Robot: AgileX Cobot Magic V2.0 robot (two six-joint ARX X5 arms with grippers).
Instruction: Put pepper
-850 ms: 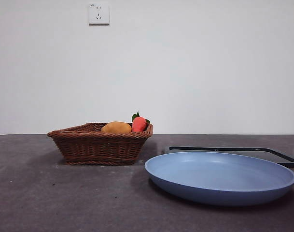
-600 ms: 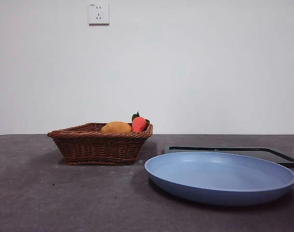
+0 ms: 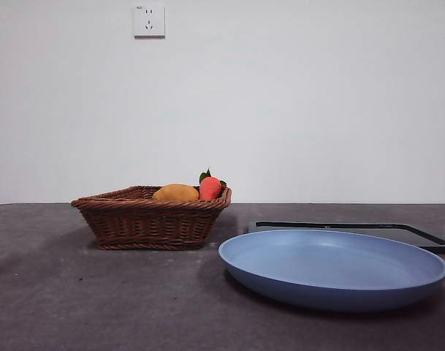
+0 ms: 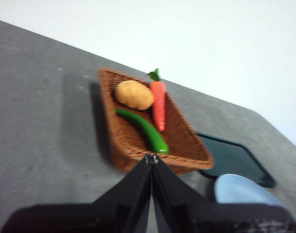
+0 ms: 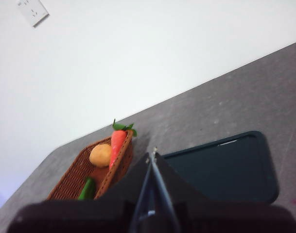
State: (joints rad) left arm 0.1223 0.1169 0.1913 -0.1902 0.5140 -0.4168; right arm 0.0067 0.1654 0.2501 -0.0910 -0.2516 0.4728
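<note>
Left wrist view: the pepper [image 4: 140,128] lay in the basket [image 4: 184,145] beside the carrot [image 4: 159,104]. Both pincers, left [image 4: 151,158] and right [image 5: 151,154], were closed, empty. Risk: grasping the carrot instead.

The basket [image 3: 153,216] stands on the table [image 3: 76,300] left of and behind the plate [image 3: 333,268], a flat tray [image 3: 354,227] lies just behind the plate, and inside the basket the pepper [image 4: 143,130] lies beside the carrot [image 4: 159,104] and the potato [image 4: 133,94].
</note>
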